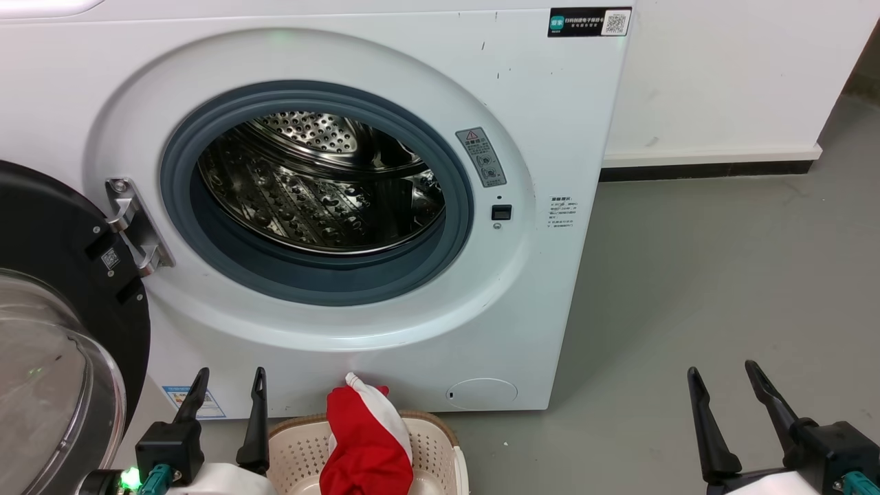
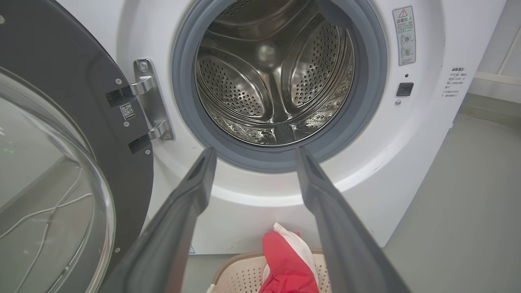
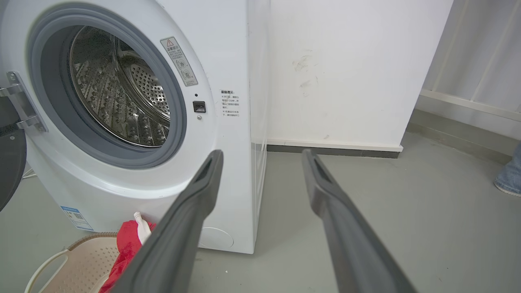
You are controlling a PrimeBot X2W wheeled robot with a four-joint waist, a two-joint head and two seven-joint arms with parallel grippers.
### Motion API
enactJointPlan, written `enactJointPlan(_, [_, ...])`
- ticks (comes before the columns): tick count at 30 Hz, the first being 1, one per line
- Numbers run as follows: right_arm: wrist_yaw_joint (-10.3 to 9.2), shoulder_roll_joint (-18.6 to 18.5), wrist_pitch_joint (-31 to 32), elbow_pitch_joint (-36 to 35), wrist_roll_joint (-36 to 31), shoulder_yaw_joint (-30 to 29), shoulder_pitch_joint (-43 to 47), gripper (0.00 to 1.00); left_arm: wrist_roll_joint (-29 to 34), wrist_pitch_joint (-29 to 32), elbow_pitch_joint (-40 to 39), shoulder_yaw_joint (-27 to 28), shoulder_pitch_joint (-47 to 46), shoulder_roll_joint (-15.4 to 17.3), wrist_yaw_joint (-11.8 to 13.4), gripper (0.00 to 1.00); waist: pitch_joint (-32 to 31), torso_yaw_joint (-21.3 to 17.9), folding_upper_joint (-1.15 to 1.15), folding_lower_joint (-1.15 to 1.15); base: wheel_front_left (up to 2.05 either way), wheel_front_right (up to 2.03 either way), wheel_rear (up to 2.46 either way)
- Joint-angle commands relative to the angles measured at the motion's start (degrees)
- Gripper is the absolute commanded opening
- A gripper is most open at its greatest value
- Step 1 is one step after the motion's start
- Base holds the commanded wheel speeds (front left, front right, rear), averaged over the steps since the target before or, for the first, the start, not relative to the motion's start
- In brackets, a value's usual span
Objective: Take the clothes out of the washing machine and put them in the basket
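Observation:
The white washing machine (image 1: pixel 536 103) stands with its door swung open to the left, and its steel drum (image 1: pixel 320 182) shows bare metal with no fabric in sight. Red and white clothes (image 1: pixel 364 440) are heaped in the cream basket (image 1: pixel 430 440) on the floor right below the porthole. My left gripper (image 1: pixel 230 378) is open just left of the basket, fingers pointing up at the machine. My right gripper (image 1: pixel 725 375) is open over the floor at the right, apart from everything. The clothes (image 2: pixel 287 264) and basket (image 2: pixel 240 276) appear between the left fingers; the clothes (image 3: pixel 130 244) also appear low left in the right wrist view.
The black-framed glass door (image 1: pixel 62 330) hangs open at the far left, close to my left arm. Grey floor (image 1: pixel 722 275) stretches right of the machine to a white wall (image 1: pixel 722 69). A person's leg (image 3: pixel 508 179) shows at the right edge of the right wrist view.

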Motion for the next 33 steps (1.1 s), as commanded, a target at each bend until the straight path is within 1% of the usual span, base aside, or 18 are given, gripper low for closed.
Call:
enactJointPlan(1, [-0.02, 0.00, -0.04, -0.29, 0.09, 0.12, 0.61, 1.00, -0.05, 0.04, -0.27, -0.07, 0.49, -0.15, 0.30, 1.00, 0.03, 0.03, 0.00, 0.00, 0.00, 0.00, 0.00])
enactJointPlan(18, [-0.02, 0.00, -0.46, 0.19, 0.44, 0.17, 0.13, 1.00, -0.95, 0.44, -0.54, -0.66, 0.06, 0.27, 0.96, 1.00, 0.28, 0.63, 0.00, 0.00, 0.00, 0.00, 0.00])
enactJointPlan(19, [0.00, -0.01, -0.25, 0.24, 0.52, 0.14, -0.07, 0.00, -1.03, 0.41, -0.35, -0.58, 0.14, 0.29, 0.74, 0.00, 0.29, 0.64, 0.00, 0.00, 0.00, 0.00, 0.00])
enactJointPlan(23, [0.00, 0.03, -0.31, 1.46, 0.99, 0.36, 0.20, 0.00, -1.48, 0.60, 1.06, -0.41, 0.34, -0.04, 0.70, 0.00, 0.31, 0.67, 0.00, 0.01, 0.00, 0.00, 0.00])
enactJointPlan(33, [0.00, -0.82, 0.04, 4.26, 14.19, 0.56, -2.19, 0.00, -12.77, 2.87, 2.52, 1.05, -1.45, -0.94, -0.46, 0.00, 0.60, 0.74, 0.00, 0.01, 0.00, 0.00, 0.00])
